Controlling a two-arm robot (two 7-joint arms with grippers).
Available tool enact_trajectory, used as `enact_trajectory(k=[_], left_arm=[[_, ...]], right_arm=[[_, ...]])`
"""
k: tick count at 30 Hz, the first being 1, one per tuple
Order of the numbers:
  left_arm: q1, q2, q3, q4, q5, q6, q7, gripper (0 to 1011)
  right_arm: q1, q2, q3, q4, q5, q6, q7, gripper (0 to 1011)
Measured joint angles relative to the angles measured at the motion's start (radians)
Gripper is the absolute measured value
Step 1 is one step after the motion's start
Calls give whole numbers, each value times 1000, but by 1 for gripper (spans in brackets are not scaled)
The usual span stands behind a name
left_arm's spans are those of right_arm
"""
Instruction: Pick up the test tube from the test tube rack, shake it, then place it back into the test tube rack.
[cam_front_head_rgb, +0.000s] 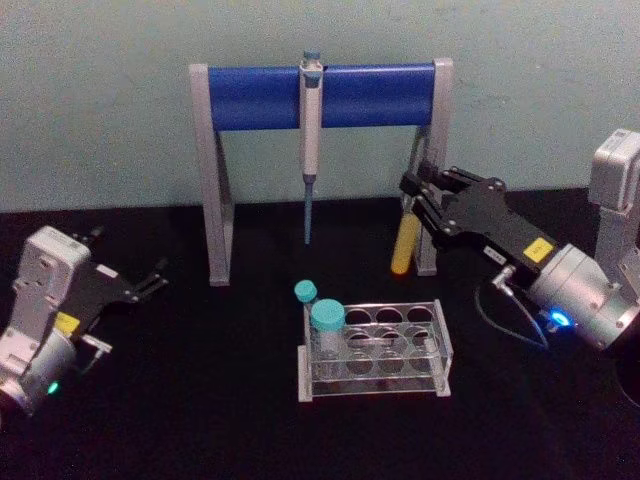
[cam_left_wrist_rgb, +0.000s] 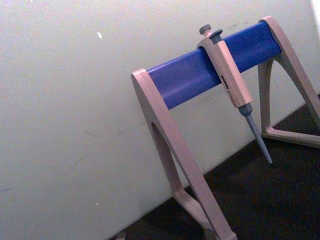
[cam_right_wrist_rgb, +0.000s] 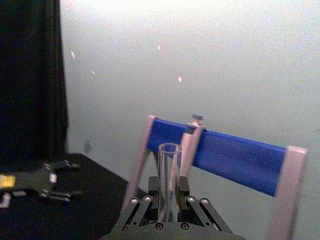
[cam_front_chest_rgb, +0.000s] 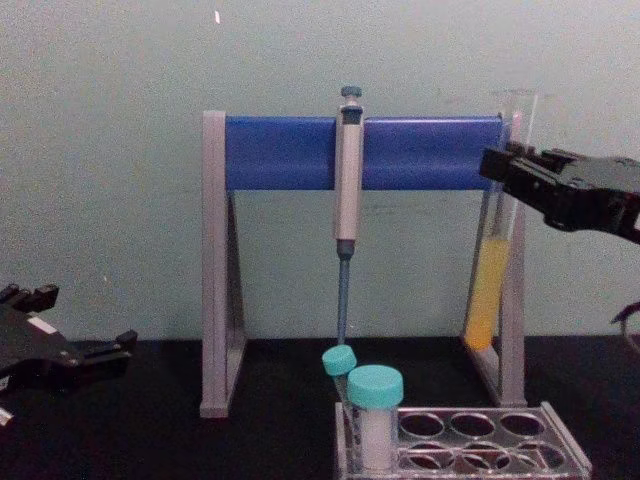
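**Test tube held aloft by the right gripper, clear of the rack: hazards and materials**

The right gripper (cam_front_head_rgb: 422, 203) is clamped on the upper part of the test tube (cam_front_head_rgb: 402, 245), which hangs roughly upright just beside the right leg of the pipette stand (cam_front_head_rgb: 320, 95), behind and above the test tube rack (cam_front_head_rgb: 441, 345). The left gripper (cam_front_head_rgb: 148, 280) lies parked at the desk's (cam_front_head_rgb: 200, 410) left, its fingers apart. Likely hazards:
- The tube is smooth, thin, uncapped glass, so shaking may slop the yellow liquid out.
- A swing could knock it on the hard grey leg.
- It may slip in the grip.
- Coming back to the clear plastic rack, it could miss a round hole or strike the teal-capped tubes (cam_front_head_rgb: 327, 318).
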Motion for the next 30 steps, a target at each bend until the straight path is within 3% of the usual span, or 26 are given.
enact_trajectory(k=[6, 12, 18, 30], left_arm=[[0, 0, 0, 0, 0, 0, 0, 1001], [0, 0, 0, 0, 0, 0, 0, 1001], [0, 0, 0, 0, 0, 0, 0, 1001], [0, 0, 0, 0, 0, 0, 0, 1001]], right_arm=[[13, -14, -5, 24, 77, 4, 86, 229], [13, 14, -20, 11, 119, 33, 134, 229], [-1, 58, -31, -13, 123, 44, 141, 229], [-3, 74, -40, 3, 117, 28, 136, 229]])
